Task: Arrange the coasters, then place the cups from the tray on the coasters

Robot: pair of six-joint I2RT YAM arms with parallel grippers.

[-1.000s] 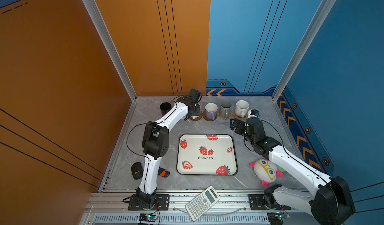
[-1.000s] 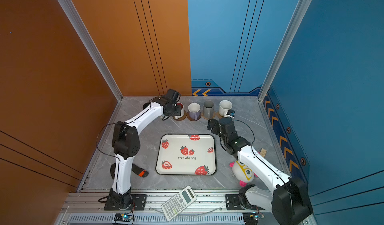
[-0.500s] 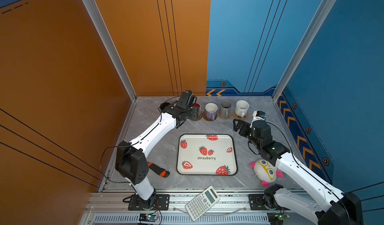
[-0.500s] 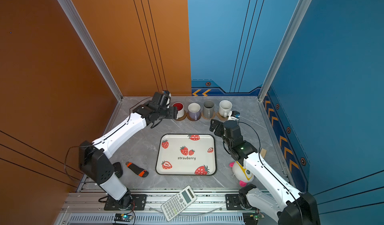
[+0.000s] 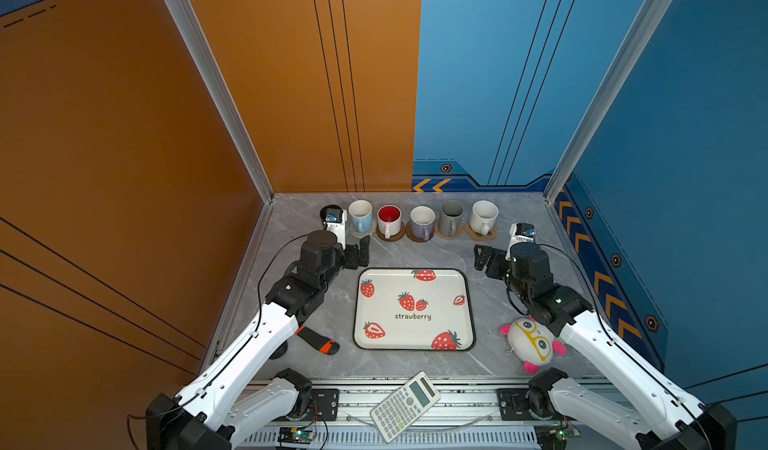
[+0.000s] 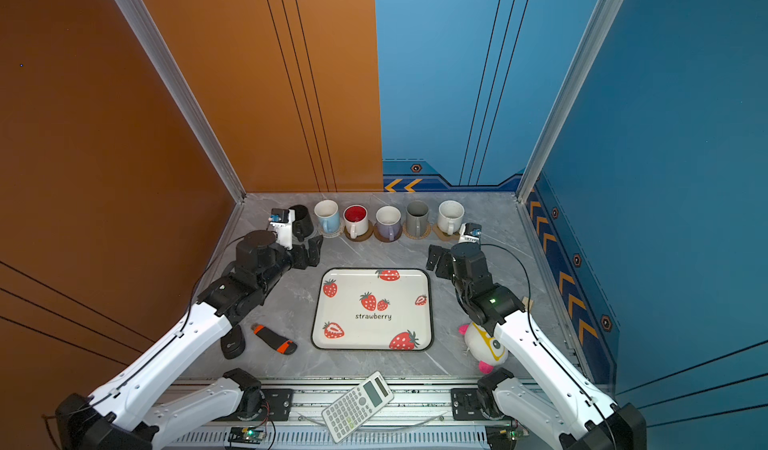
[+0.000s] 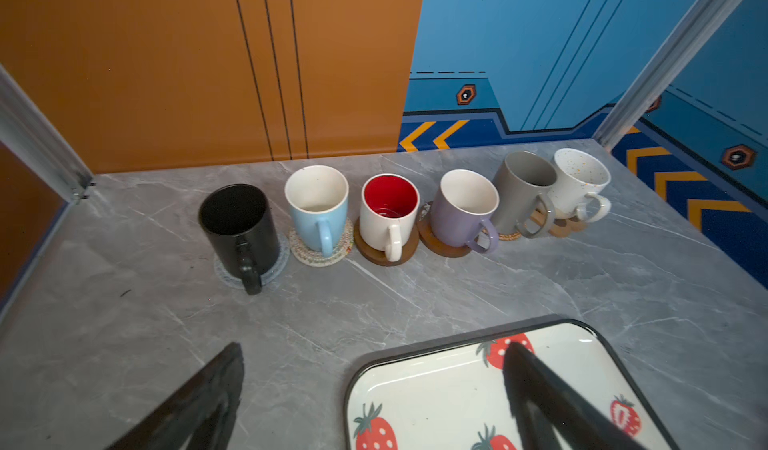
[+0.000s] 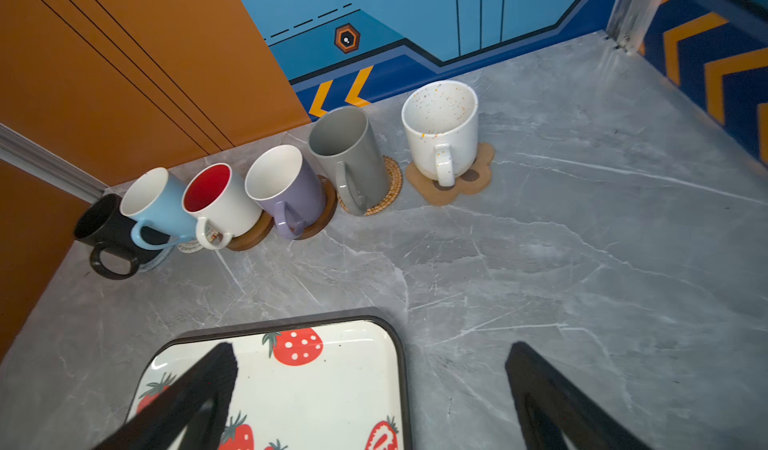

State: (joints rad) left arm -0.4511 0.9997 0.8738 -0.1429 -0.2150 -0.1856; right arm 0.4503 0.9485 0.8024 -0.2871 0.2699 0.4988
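Six cups stand upright in a row at the back, each on its own coaster: black (image 7: 241,223) on grey woven (image 7: 274,267), light blue (image 5: 360,215), white with red inside (image 5: 389,219), lavender (image 5: 422,221), grey (image 5: 451,218) on tan woven (image 8: 392,182), speckled (image 5: 483,216) on the paw shape (image 8: 478,178). The strawberry tray (image 5: 440,298) lies bare mid-table. My left gripper (image 5: 358,252) hangs open off the tray's far left corner, nothing between its fingers. My right gripper (image 5: 485,261) hangs open off the far right corner, also holding nothing.
A plush toy (image 5: 530,344) lies right of the tray beside my right arm. A black-and-orange stick (image 5: 318,340) and a dark mouse (image 6: 232,344) lie left of the tray. A calculator (image 5: 405,406) rests on the front rail. Walls close in at the back and sides.
My left gripper has opened and drawn back from the cup row toward the tray's far left corner. The right arm has shifted slightly to the right, still open.
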